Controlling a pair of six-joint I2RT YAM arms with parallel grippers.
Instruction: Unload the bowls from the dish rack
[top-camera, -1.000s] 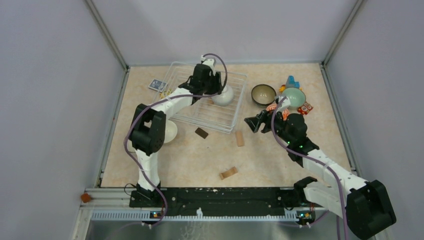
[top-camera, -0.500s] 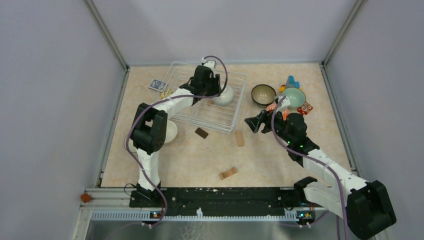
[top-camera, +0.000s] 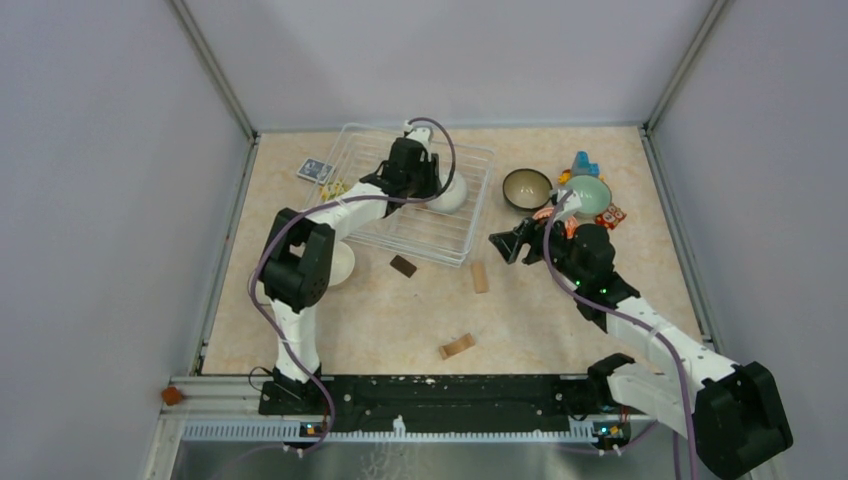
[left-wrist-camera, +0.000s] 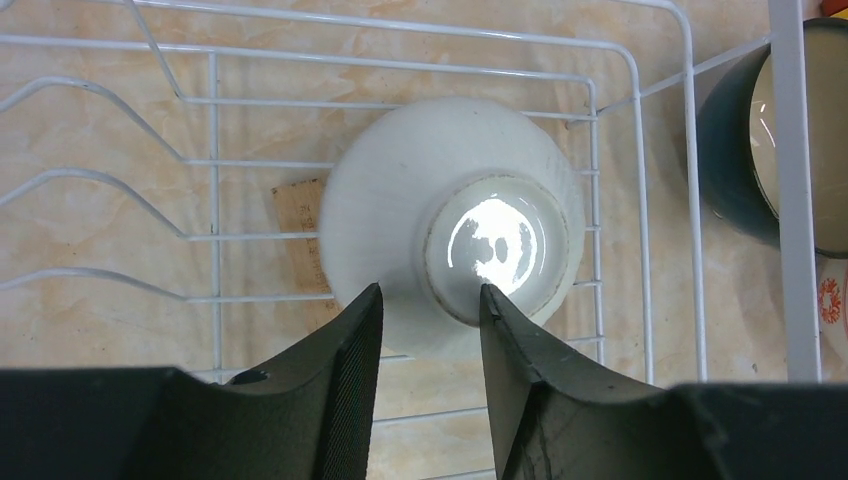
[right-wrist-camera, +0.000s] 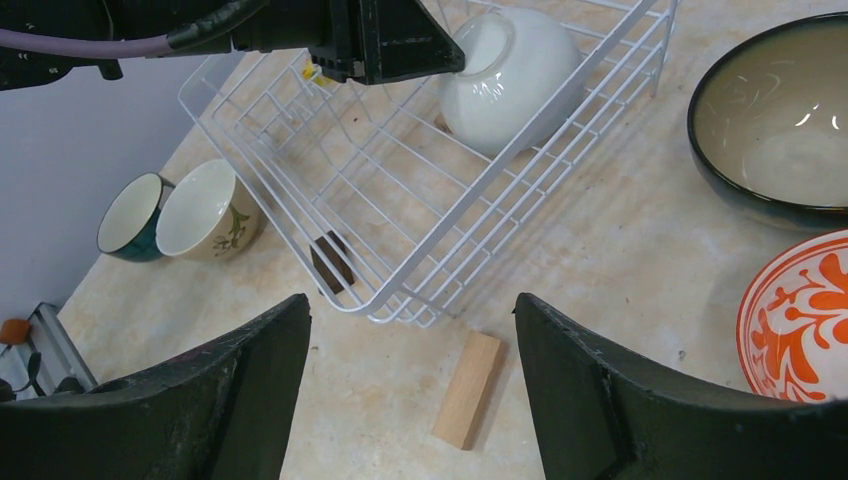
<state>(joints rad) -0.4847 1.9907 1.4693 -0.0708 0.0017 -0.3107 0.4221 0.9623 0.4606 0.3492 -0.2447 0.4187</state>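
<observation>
One white bowl (left-wrist-camera: 440, 190) lies tipped on its side in the white wire dish rack (top-camera: 410, 228), its foot ring facing my left wrist camera. My left gripper (left-wrist-camera: 430, 290) stands open and narrow, its fingertips either side of the bowl's lower wall and foot ring. In the top view it (top-camera: 430, 187) is right beside that bowl (top-camera: 449, 192). My right gripper (right-wrist-camera: 410, 300) hangs wide open above the table, just right of the rack, holding nothing. Outside the rack are a dark bowl (top-camera: 526, 188), a pale green bowl (top-camera: 587, 193) and an orange-patterned bowl (right-wrist-camera: 800, 320).
A teal bowl (right-wrist-camera: 128, 215) and a beige bowl (right-wrist-camera: 205, 205) stand left of the rack. A light wooden block (right-wrist-camera: 467, 388) lies under my right gripper, and a dark block (right-wrist-camera: 330, 262) by the rack's near rim. Another block (top-camera: 457, 346) lies nearer the bases. A blue card (top-camera: 316, 169) sits far left.
My left gripper's jaws have narrowed round the white bowl's foot. The bowl and the right arm have not moved.
</observation>
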